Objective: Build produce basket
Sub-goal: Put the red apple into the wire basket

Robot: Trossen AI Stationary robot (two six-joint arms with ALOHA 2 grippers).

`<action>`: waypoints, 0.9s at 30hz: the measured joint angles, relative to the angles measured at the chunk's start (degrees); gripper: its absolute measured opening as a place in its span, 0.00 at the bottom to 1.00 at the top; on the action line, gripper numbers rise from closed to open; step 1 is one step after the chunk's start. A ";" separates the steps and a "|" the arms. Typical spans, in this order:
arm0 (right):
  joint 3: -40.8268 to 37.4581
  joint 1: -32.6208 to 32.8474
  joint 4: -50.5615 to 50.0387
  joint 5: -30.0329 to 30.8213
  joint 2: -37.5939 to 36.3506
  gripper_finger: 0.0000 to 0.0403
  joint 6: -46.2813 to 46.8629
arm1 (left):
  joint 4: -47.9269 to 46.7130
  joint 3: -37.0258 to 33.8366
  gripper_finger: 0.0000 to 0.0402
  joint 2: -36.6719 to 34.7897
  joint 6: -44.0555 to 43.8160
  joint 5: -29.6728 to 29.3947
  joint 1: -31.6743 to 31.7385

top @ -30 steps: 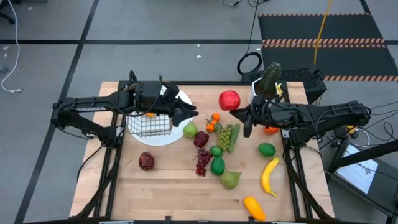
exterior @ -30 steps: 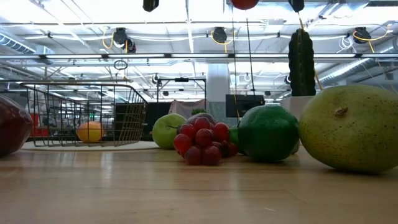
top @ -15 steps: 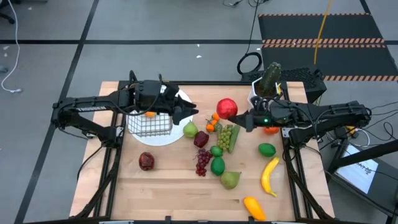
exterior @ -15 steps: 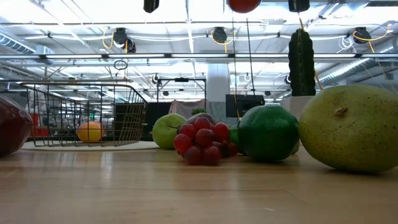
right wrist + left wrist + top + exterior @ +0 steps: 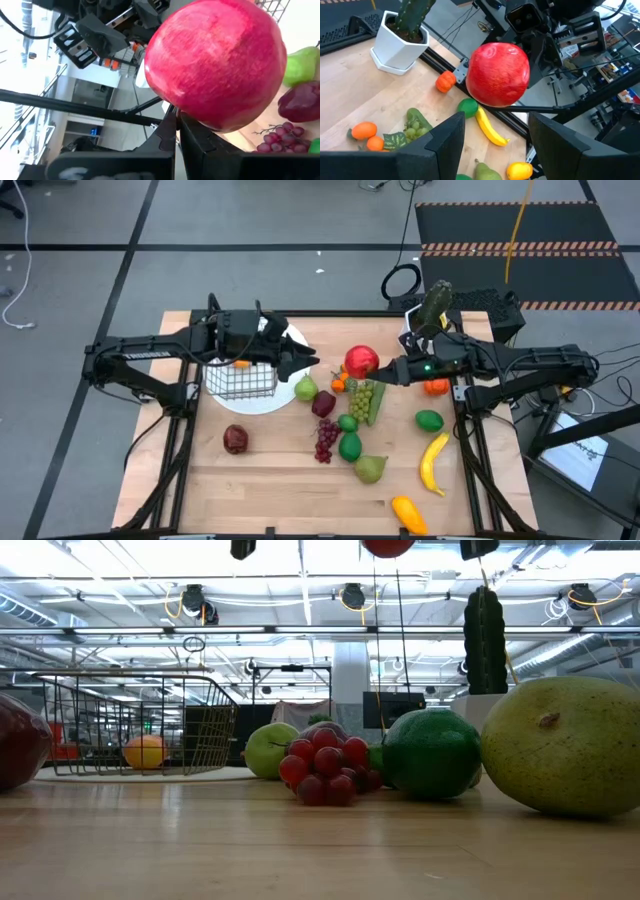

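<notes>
Red fruit (image 5: 361, 362) nearer basket (image 5: 240, 379), right fingers (image 5: 172, 131) beneath.

A round white plate (image 5: 262, 401) is lying on the wooden table (image 5: 270, 490) at the left, while a green cactus (image 5: 434, 305) in a white pot (image 5: 400, 42) is standing at the far right edge.

Between the left gripper's (image 5: 492, 142) two spread dark jaws, a large round red fruit (image 5: 498, 74) hangs in the right gripper (image 5: 532, 45) above the wooden table (image 5: 350, 102), with a white potted green cactus (image 5: 400, 35), small oranges (image 5: 364, 131), green grapes (image 5: 410, 131) and a yellow banana (image 5: 489, 128) below.
</notes>
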 joint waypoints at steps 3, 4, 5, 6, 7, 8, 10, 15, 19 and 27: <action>0.00 -0.71 -0.05 -1.51 0.00 0.01 -0.42 | 0.00 0.00 0.54 0.02 0.01 0.00 0.00; 0.00 -0.96 -0.21 -2.19 0.00 0.01 -1.18 | 0.00 0.00 0.54 0.02 -0.07 0.02 0.00; 0.00 -1.21 -0.41 -2.91 0.00 0.01 -2.26 | 0.00 0.00 0.54 0.02 -0.23 0.04 -0.02; 0.00 -1.34 -0.41 -2.97 0.00 0.01 -3.52 | 0.00 0.00 0.54 0.02 -0.25 0.02 -0.02; 0.00 -1.40 -0.39 -2.97 0.00 0.01 -5.05 | 0.00 0.00 0.54 0.02 -0.25 0.02 -0.02; 0.00 -1.53 -0.35 -2.93 0.00 0.01 -6.75 | 0.00 0.00 0.54 0.02 -0.27 0.02 -0.08; 0.00 -1.72 -0.33 -2.93 0.00 0.01 -10.22 | 0.00 0.00 0.54 0.02 -0.33 -0.07 -0.27; 0.00 -1.72 -0.33 -2.80 0.00 0.01 -19.35 | 0.01 0.00 0.54 0.02 -0.64 -0.04 -0.33; 0.00 -1.72 -0.33 -2.71 0.00 0.01 -27.88 | 1.77 -0.02 0.54 0.02 -0.54 -0.17 -0.33; 0.00 -1.72 -0.88 -2.47 0.00 0.01 -45.93 | 9.21 -0.02 0.54 0.02 8.51 -0.20 -0.27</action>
